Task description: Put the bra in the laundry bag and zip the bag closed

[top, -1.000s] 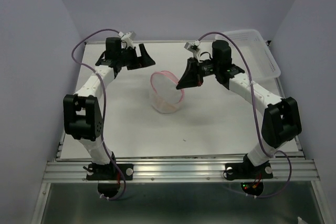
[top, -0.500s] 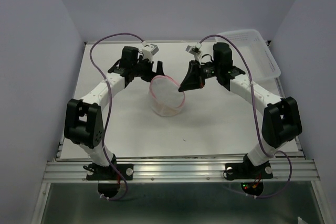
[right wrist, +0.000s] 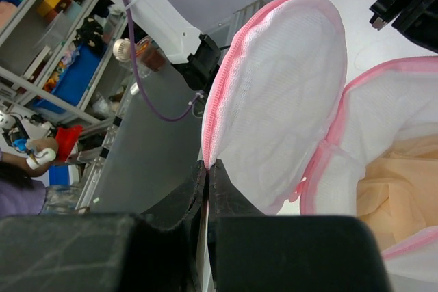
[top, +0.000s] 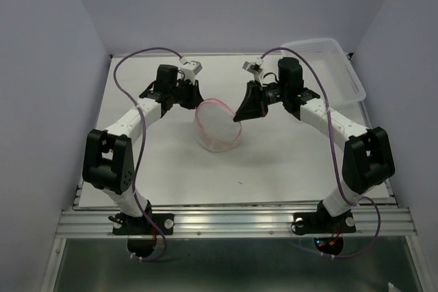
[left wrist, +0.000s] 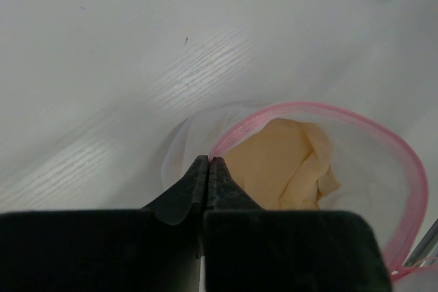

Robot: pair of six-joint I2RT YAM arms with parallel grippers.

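The laundry bag [top: 219, 131], white mesh with a pink zipper rim, stands open mid-table. Inside it lies the tan bra [left wrist: 287, 169], also showing through the opening in the right wrist view [right wrist: 400, 200]. My left gripper [top: 194, 100] sits at the bag's left rim, its jaws shut on the pink rim [left wrist: 209, 160]. On the bag's right side, my right gripper [top: 239, 114] is shut on the pink zipper edge [right wrist: 207, 163] of the bag's round lid flap [right wrist: 280, 100] and holds the flap upright.
A clear rectangular plastic basket [top: 332, 66] stands at the back right corner of the white table [top: 171, 169]. Purple cables loop above both arms. Shelves with coloured items show beyond the table in the right wrist view.
My left arm swung right from the back left to the bag, and its open jaws shut on the pink rim. The right gripper kept its grip on the flap.
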